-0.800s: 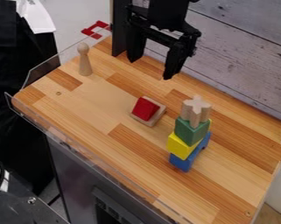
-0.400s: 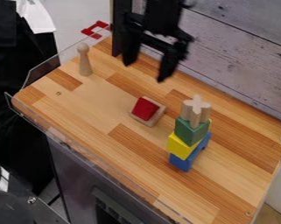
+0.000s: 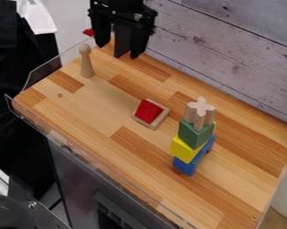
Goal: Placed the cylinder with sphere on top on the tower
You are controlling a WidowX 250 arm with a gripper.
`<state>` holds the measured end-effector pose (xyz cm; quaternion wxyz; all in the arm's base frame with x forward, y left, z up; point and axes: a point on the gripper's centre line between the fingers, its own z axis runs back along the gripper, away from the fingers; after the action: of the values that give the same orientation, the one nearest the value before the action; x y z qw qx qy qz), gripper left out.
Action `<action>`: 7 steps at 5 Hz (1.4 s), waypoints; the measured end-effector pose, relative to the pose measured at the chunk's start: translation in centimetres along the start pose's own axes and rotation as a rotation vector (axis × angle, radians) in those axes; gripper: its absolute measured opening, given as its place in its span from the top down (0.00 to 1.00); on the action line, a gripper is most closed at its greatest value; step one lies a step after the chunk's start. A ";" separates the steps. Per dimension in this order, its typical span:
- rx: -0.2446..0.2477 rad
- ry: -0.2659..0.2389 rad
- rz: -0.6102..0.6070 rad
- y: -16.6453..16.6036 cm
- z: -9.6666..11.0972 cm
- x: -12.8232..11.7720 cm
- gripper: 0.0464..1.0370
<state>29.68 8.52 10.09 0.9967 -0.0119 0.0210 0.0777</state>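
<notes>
Standing apart from the tower (image 3: 193, 139) — one round-headed wooden peg (image 3: 87, 66)

Peg: stood upright on the tabletop (image 3: 107, 105), near the gripper (image 3: 118, 51), whose jaws are spread apart.
Tower: blue piece (image 3: 186, 167) at base, topped by yellow piece (image 3: 183, 150), green piece (image 3: 194, 135), then cross-shaped wooden piece (image 3: 200, 110).
Red block (image 3: 148, 111) — set on pale wooden piece (image 3: 155, 123), between peg and tower.

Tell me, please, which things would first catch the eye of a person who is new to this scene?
Probably the tower at the lower right, stacked blue, yellow and green, with a wooden cross on top. Next, perhaps, the red block near the middle, then the open black gripper at the upper left, with the upright wooden peg nearby.
</notes>
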 end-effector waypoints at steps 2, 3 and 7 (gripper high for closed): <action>0.042 0.002 0.045 3.2 -0.7 1.0 0.04; 0.060 -0.003 0.084 5.1 -0.6 1.7 0.04; -0.001 0.076 0.169 8.1 -3.5 1.6 0.04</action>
<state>29.85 16.63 6.40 0.9851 -0.0133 0.0595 0.1611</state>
